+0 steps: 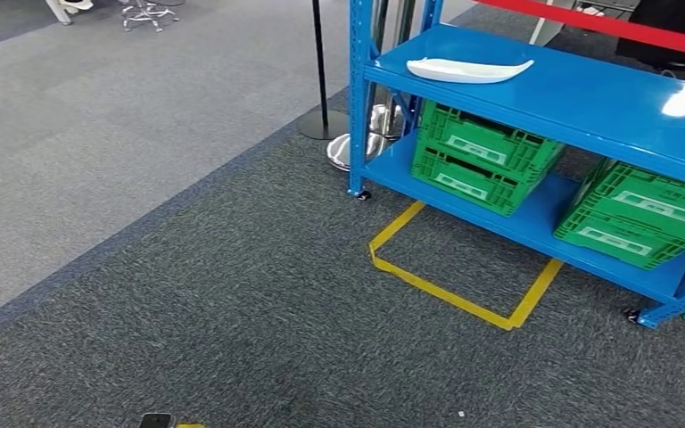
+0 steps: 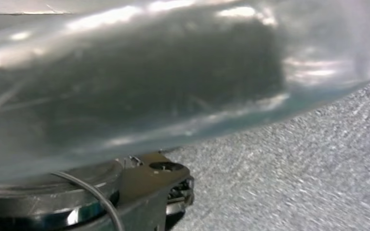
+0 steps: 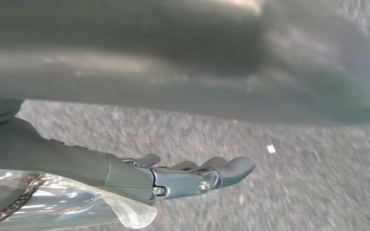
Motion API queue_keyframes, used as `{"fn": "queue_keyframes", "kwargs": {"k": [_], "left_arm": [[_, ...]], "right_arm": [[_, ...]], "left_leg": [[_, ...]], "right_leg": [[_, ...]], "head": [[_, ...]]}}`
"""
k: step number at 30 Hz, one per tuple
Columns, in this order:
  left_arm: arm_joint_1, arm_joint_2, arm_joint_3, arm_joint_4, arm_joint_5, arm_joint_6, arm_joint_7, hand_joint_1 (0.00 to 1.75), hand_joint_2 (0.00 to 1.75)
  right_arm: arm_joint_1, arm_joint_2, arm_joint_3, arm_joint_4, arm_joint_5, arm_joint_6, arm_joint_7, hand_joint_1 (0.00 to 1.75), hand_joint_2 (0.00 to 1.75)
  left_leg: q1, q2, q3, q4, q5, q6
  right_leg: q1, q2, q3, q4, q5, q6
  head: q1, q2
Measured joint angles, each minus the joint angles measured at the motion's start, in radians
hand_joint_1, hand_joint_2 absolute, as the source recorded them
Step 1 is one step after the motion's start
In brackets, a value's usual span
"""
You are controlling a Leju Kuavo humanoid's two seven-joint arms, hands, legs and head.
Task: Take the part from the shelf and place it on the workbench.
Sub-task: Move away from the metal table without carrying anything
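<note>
The flat white curved plastic part (image 1: 466, 69) lies on the upper deck of the blue metal shelf (image 1: 589, 94), upper centre of the head view, untouched. The right hand (image 3: 197, 175) hangs over grey carpet, fingers extended and holding nothing; the left hand's state I cannot tell. The approach seems barely begun: next, walk closer and reach

The white labels on the green crates (image 1: 484, 153) are too small to read
</note>
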State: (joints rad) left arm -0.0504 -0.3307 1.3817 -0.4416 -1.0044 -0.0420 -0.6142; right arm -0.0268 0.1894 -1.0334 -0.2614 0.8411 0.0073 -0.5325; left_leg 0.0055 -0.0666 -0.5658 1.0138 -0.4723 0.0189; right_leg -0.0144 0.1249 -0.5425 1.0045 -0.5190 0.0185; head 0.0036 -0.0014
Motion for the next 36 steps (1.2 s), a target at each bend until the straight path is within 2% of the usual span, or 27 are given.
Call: {"fn": "queue_keyframes", "kwargs": {"k": [2,3,4,5,6,7,8,10,11,12,13,16,17,18,20,21,22,23,25,26,27,28,30,32,34,36], "left_arm": [[-0.001,-0.002,0.000,-0.001,0.000,0.000,0.000,0.00,0.00],[0.000,-0.003,0.000,-0.002,0.000,0.001,0.001,0.00,0.00],[0.001,-0.003,0.000,-0.002,0.001,0.002,0.002,0.00,0.00],[0.001,-0.003,0.000,-0.002,0.002,0.005,0.004,0.00,0.00],[0.002,-0.003,0.000,-0.003,0.003,0.008,0.006,0.00,0.00],[0.002,-0.003,0.001,-0.003,0.005,0.011,0.008,0.00,0.00],[0.002,-0.003,0.001,-0.003,0.007,0.014,0.010,0.00,0.00],[0.001,-0.003,0.001,-0.003,0.009,0.020,0.012,0.00,0.00],[0.001,-0.003,0.000,-0.003,0.011,0.022,0.012,0.00,0.00],[0.001,-0.003,0.000,-0.003,0.013,0.025,0.013,0.00,0.00],[0.000,-0.002,0.000,-0.003,0.015,0.027,0.013,0.00,0.00],[-0.003,-0.002,-0.002,-0.003,0.020,0.032,0.014,0.00,0.00],[-0.004,-0.002,-0.003,-0.003,0.022,0.033,0.014,0.00,0.00],[-0.005,-0.001,-0.004,-0.004,0.024,0.034,0.014,0.00,0.00],[-0.003,0.000,-0.004,-0.004,0.027,0.036,0.015,0.00,0.00],[-0.002,0.000,-0.003,-0.004,0.029,0.037,0.015,0.00,0.00],[0.001,0.000,-0.003,-0.004,0.030,0.038,0.015,0.00,0.00],[0.003,0.000,-0.003,-0.004,0.031,0.038,0.016,0.00,0.00],[0.006,0.001,-0.003,-0.004,0.036,0.041,0.016,0.00,0.00],[0.007,0.002,-0.003,-0.004,0.038,0.041,0.017,0.00,0.00],[0.008,0.002,-0.003,-0.005,0.040,0.042,0.017,0.00,0.00],[0.008,0.002,-0.004,-0.006,0.042,0.043,0.018,0.00,0.00],[0.007,0.001,-0.004,-0.008,0.046,0.044,0.018,0.00,0.00],[0.010,-0.001,-0.007,-0.009,0.050,0.045,0.018,0.00,0.00],[0.011,-0.002,-0.010,-0.010,0.053,0.047,0.018,0.00,0.00],[0.011,-0.002,-0.012,-0.010,0.054,0.048,0.018,0.00,0.00]], "right_arm": [[0.001,0.000,0.000,0.000,0.002,0.001,-0.001,0.00,0.00],[-0.001,0.000,0.000,0.000,0.003,0.002,-0.001,0.00,0.00],[-0.004,0.000,0.000,0.000,0.004,0.004,-0.002,0.00,0.00],[-0.006,0.000,0.000,0.000,0.006,0.007,-0.004,0.00,0.00],[-0.005,0.000,0.000,0.000,0.009,0.009,-0.006,0.00,0.00],[-0.002,0.000,0.000,0.000,0.011,0.011,-0.007,0.00,0.00],[0.002,0.000,0.000,0.000,0.014,0.013,-0.008,0.00,0.00],[0.005,-0.001,-0.001,0.000,0.017,0.016,-0.010,0.00,0.00],[0.005,-0.001,-0.002,0.000,0.019,0.018,-0.011,0.00,0.00],[0.004,-0.001,-0.003,0.000,0.021,0.020,-0.012,0.00,0.00],[0.003,-0.001,-0.004,0.000,0.023,0.022,-0.013,0.00,0.00],[0.003,-0.001,-0.007,-0.001,0.029,0.026,-0.015,0.00,0.00],[0.003,-0.001,-0.008,-0.002,0.031,0.028,-0.016,0.00,0.00],[0.002,-0.001,-0.009,-0.002,0.034,0.029,-0.016,0.00,0.00],[-0.001,-0.001,-0.011,-0.002,0.037,0.030,-0.017,0.00,0.00],[-0.001,-0.001,-0.012,-0.002,0.038,0.031,-0.017,0.00,0.00],[0.000,-0.001,-0.012,-0.002,0.040,0.031,-0.017,0.00,0.00],[0.001,-0.001,-0.013,-0.002,0.041,0.032,-0.017,0.00,0.00],[0.003,-0.001,-0.014,-0.002,0.045,0.033,-0.017,0.00,0.00],[0.003,0.001,-0.015,-0.002,0.048,0.034,-0.018,0.00,0.00],[0.003,0.002,-0.015,-0.001,0.050,0.035,-0.018,0.00,0.00],[0.002,0.003,-0.015,-0.001,0.052,0.036,-0.018,0.00,0.00],[0.002,0.004,-0.016,-0.001,0.055,0.037,-0.019,0.00,0.00],[-0.001,0.004,-0.017,-0.001,0.060,0.039,-0.020,0.00,0.00],[-0.005,0.004,-0.019,-0.001,0.063,0.040,-0.021,0.00,0.00],[-0.003,0.004,-0.022,-0.001,0.065,0.040,-0.022,0.00,0.00]], "left_leg": [[0.004,0.021,0.011,-0.015,-0.001,0.006],[0.005,0.034,0.017,-0.020,-0.003,0.009],[0.004,0.047,0.022,-0.021,-0.009,0.012],[0.003,0.059,0.027,-0.021,-0.015,0.013],[0.003,0.070,0.033,-0.021,-0.021,0.013],[0.003,0.079,0.041,-0.021,-0.028,0.012],[0.003,0.085,0.051,-0.021,-0.036,0.010],[0.004,0.094,0.074,-0.021,-0.053,0.004],[0.003,0.097,0.083,-0.020,-0.063,-0.002],[0.002,0.100,0.089,-0.019,-0.071,-0.008],[0.001,0.101,0.093,-0.019,-0.077,-0.014],[0.005,0.102,0.107,-0.018,-0.091,-0.031],[0.006,0.097,0.102,0.005,-0.100,-0.036],[0.007,0.090,0.081,0.049,-0.115,-0.040],[0.008,0.080,-0.005,0.193,-0.152,-0.044],[0.007,0.079,-0.054,0.257,-0.160,-0.045],[0.007,0.078,-0.092,0.292,-0.148,-0.044],[0.006,0.077,-0.112,0.288,-0.113,-0.041],[0.001,0.075,-0.106,0.189,-0.005,-0.028],[-0.004,0.074,-0.094,0.140,0.032,-0.020],[-0.008,0.074,-0.079,0.098,0.046,-0.011],[-0.012,0.073,-0.066,0.069,0.037,-0.004],[-0.015,0.072,-0.040,0.024,0.010,0.007],[-0.010,0.070,-0.004,-0.015,0.001,0.012],[-0.006,0.069,0.040,-0.048,-0.008,0.017],[-0.005,0.069,0.078,-0.063,-0.028,0.019]], "right_leg": [[0.002,-0.034,-0.018,0.029,-0.019,0.009],[0.004,-0.062,-0.042,0.074,-0.041,0.012],[0.005,-0.089,-0.078,0.136,-0.067,0.015],[0.004,-0.104,-0.119,0.203,-0.090,0.019],[0.003,-0.112,-0.153,0.254,-0.100,0.022],[0.001,-0.117,-0.171,0.272,-0.090,0.026],[0.000,-0.121,-0.168,0.252,-0.061,0.029],[-0.004,-0.135,-0.116,0.134,0.018,0.032],[-0.003,-0.142,-0.086,0.076,0.039,0.029],[-0.001,-0.148,-0.064,0.038,0.046,0.023],[0.002,-0.151,-0.052,0.024,0.040,0.015],[0.007,-0.144,-0.036,0.017,0.023,-0.012],[0.006,-0.142,-0.025,0.013,0.018,-0.020],[0.004,-0.139,-0.013,0.010,0.011,-0.027],[0.004,-0.132,0.008,0.008,-0.007,-0.035],[0.005,-0.128,0.019,0.008,-0.017,-0.036],[0.006,-0.123,0.034,0.008,-0.029,-0.036],[0.006,-0.117,0.050,0.008,-0.042,-0.035],[0.005,-0.109,0.081,0.006,-0.069,-0.031],[0.006,-0.107,0.094,0.003,-0.081,-0.028],[0.005,-0.105,0.103,-0.002,-0.090,-0.023],[0.004,-0.105,0.112,-0.009,-0.095,-0.016],[0.003,-0.109,0.125,-0.016,-0.085,0.000],[0.003,-0.114,0.111,0.024,-0.064,0.009],[0.003,-0.115,0.039,0.130,-0.068,0.011],[0.002,-0.115,-0.054,0.230,-0.112,0.016]], "head": [[0.005,0.000],[0.007,0.000],[0.009,0.000],[0.010,0.000],[0.010,0.000],[0.010,0.000],[0.010,0.000],[0.011,0.000],[0.011,0.000],[0.010,0.000],[0.008,0.000],[0.003,0.000],[0.000,0.000],[-0.003,0.000],[-0.007,0.000],[-0.006,0.000],[-0.007,0.000],[-0.007,0.000],[-0.007,0.000],[-0.005,0.000],[-0.006,0.000],[-0.006,0.000],[-0.008,0.000],[-0.005,0.000],[-0.002,0.000],[-0.002,0.000]]}}
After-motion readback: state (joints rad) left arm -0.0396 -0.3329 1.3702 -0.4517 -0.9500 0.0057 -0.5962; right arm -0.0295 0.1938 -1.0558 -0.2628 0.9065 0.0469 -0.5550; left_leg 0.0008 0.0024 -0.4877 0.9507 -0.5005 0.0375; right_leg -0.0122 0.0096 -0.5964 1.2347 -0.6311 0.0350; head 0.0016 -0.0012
